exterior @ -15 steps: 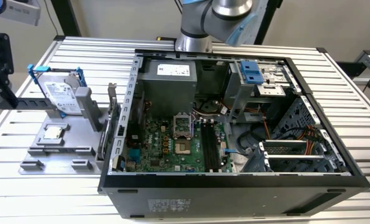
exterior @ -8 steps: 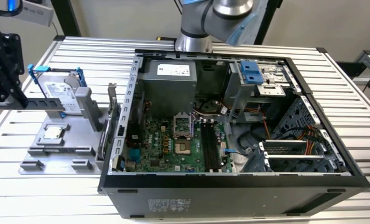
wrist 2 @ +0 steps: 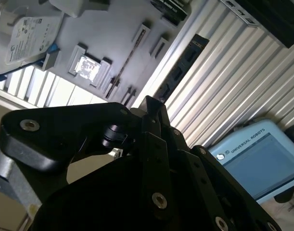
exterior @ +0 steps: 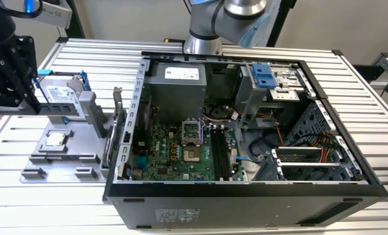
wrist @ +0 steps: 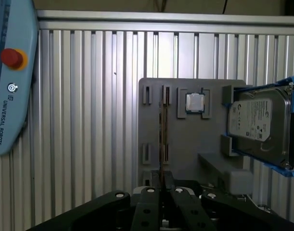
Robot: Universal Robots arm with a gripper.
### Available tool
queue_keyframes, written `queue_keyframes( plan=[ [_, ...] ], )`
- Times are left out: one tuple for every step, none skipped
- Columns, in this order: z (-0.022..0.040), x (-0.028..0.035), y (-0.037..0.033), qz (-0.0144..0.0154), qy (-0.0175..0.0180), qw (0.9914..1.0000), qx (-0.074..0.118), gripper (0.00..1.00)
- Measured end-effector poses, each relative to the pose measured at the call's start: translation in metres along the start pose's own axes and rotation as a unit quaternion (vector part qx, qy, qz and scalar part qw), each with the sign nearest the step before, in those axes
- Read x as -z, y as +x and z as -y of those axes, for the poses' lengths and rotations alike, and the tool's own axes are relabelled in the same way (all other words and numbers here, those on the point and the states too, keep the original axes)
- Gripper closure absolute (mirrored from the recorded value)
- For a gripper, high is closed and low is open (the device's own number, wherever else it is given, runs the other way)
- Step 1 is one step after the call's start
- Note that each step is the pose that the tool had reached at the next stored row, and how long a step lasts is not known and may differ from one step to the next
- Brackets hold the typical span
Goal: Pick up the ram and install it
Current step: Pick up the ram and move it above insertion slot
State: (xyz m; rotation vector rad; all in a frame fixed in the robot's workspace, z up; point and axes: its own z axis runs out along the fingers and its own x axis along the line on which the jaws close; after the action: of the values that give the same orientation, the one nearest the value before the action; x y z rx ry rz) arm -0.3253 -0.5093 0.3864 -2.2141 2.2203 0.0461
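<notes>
Grey plastic makes up the holder tray (wrist: 190, 144) in which one ram (wrist: 161, 130) is seen standing edge-on, a thin dark stick set between small slots just beside the processor chip (wrist: 194, 102), with the hard drive (wrist: 257, 120) further along the same tray. The same ram (wrist 2: 123, 65) is traced as a fine line in the second wrist view. The pick-up is judged already made, as the hand holds another ram stick, and the installing is wholly left: the black memory slots (exterior: 221, 152) on the motherboard (exterior: 174, 152) appear unfilled. In the exterior view the tray is placed on the ribbed desk (exterior: 383, 112) at nine o'clock from the open computer case (exterior: 246, 205), and the hand (wrist: 161, 180) is held at about ten o'clock, with the other stick in its grip. The hand is set narrow, closed on the stick it holds. The arm (exterior: 207, 29) is cut off at twelve o'clock, and the stick's seating in the tray is too fine to be made out.
</notes>
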Motion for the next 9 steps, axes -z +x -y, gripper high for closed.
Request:
queue_keyframes(
  plan=[
    [0.0016, 0.0001, 0.0, 0.0, -0.0001, 1.0, 0.0, 1.0],
    [0.0032, 0.0001, 0.0, 0.0, 0.0, 1.0, 0.0, 1.0],
    [0.0046, 0.0001, 0.0, -0.0001, 0.0, 1.0, 0.0, 1.0],
    [0.006, 0.0001, 0.0, -0.0001, 0.0, 1.0, 0.0, 1.0],
    [0.0073, 0.0001, 0.0, -0.0002, 0.0, 1.0, 0.0, 1.0],
    [0.0084, 0.0002, 0.0, -0.0004, 0.0, 1.0, 0.0, 1.0],
    [0.0097, 0.0002, 0.0, -0.0006, 0.0, 1.0, 0.0, 1.0],
    [0.0108, 0.0002, 0.0, -0.0008, 0.0, 1.0, 0.0, 1.0],
    [0.012, 0.0002, 0.0, -0.0009, 0.0, 1.0, 0.0, 1.0]
  ],
)
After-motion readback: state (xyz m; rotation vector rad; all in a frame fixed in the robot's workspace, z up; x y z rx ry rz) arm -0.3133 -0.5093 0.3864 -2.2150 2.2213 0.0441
